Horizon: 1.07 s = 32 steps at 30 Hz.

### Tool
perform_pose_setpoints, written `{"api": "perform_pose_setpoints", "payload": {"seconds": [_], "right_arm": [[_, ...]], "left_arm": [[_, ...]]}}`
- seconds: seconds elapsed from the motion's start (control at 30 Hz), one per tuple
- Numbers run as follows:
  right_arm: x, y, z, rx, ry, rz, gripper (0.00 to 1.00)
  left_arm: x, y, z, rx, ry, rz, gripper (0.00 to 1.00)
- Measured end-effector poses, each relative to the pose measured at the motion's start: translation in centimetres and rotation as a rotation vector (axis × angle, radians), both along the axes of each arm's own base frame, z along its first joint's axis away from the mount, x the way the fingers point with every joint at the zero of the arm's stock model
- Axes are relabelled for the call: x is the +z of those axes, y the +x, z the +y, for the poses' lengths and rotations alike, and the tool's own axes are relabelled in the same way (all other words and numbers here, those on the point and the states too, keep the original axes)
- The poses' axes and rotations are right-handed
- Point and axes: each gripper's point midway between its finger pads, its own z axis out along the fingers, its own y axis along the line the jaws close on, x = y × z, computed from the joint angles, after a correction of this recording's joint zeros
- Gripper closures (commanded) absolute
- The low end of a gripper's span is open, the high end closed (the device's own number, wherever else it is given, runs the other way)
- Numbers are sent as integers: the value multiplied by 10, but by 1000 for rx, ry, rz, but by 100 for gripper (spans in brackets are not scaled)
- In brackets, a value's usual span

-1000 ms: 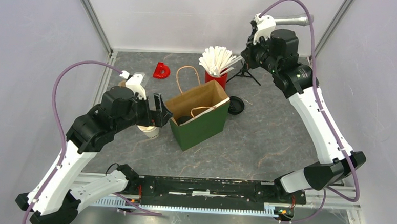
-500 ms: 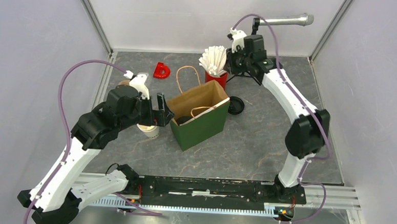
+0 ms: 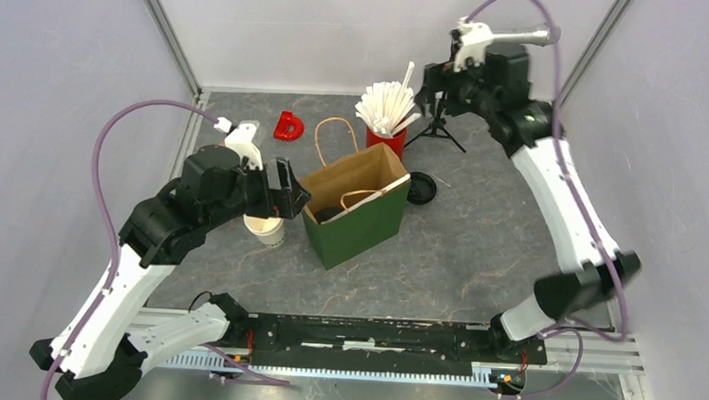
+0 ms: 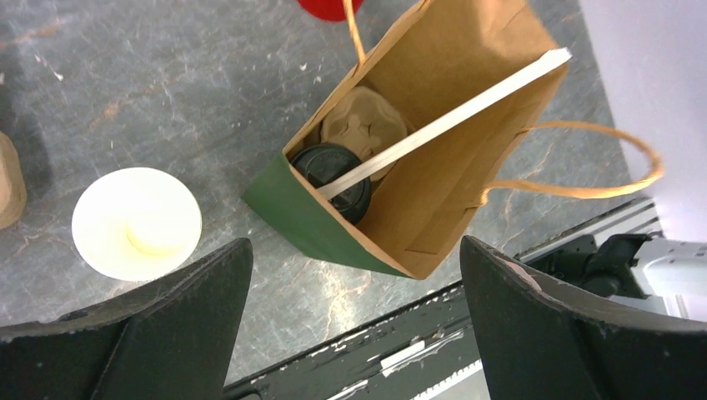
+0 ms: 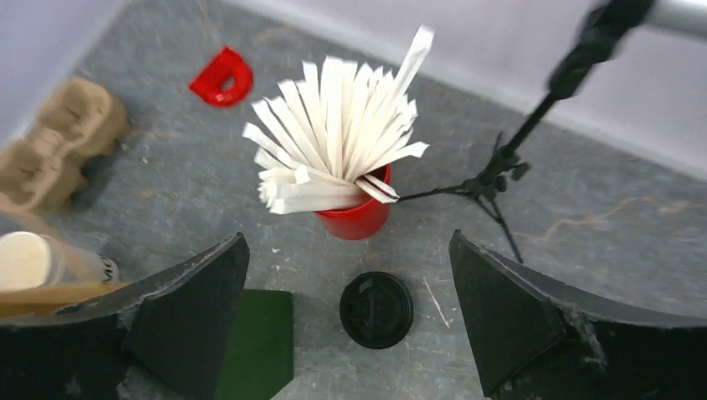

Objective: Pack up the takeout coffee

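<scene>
Right gripper (image 5: 348,237): jaws sprung wide, lifted above the sticks (image 5: 333,142); shut a second ago.
Left gripper (image 4: 357,243): wide as before, lidless cup (image 4: 136,222) beneath one finger.

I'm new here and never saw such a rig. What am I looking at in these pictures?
Two robot arms work at a table. The wide picture looks down from behind them; the others come from a camera on each wrist, that hand's fingers at the sides. On the table: a paper bag holding a lidded cup, a white stick and a pulp carrier; an open white cup beside it; a loose black lid; a red cup of white sticks. The left hand hovers near bag and cup, the right hand above the sticks. Both are open and empty.
</scene>
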Motion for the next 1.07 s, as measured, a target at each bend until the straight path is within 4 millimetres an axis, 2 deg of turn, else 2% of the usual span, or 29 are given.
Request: {"api": "perform_pose_setpoints", "payload": {"seconds": [0.07, 0.13, 0.2, 0.27, 0.4, 0.53, 0.7, 0.9, 1.07], "right_arm": [[44, -29, -15, -18, 28, -91, 2], [79, -59, -27, -24, 61, -165, 2], [99, -87, -36, -15, 89, -215, 2], [107, -116, -43, -4, 116, -242, 2], [97, -156, -62, -53, 167, -234, 2], [74, -178, -82, -154, 202, -189, 2], [48, -192, -92, -223, 245, -128, 2], [24, -200, -91, -245, 285, -67, 2], [23, -202, -90, -238, 294, -67, 2]], "left_arm": [[14, 1, 1, 6, -18, -31, 0], [29, 2, 2, 14, -40, -67, 0], [43, 2, 3, 20, -61, -101, 0], [54, 1, 5, 22, -84, -133, 0], [66, -7, 10, 19, -122, -182, 0], [71, -19, 17, 12, -167, -235, 0], [67, -38, 27, 7, -224, -280, 0], [51, -43, 28, 17, -253, -249, 0], [47, -43, 27, 24, -261, -232, 0]]}}
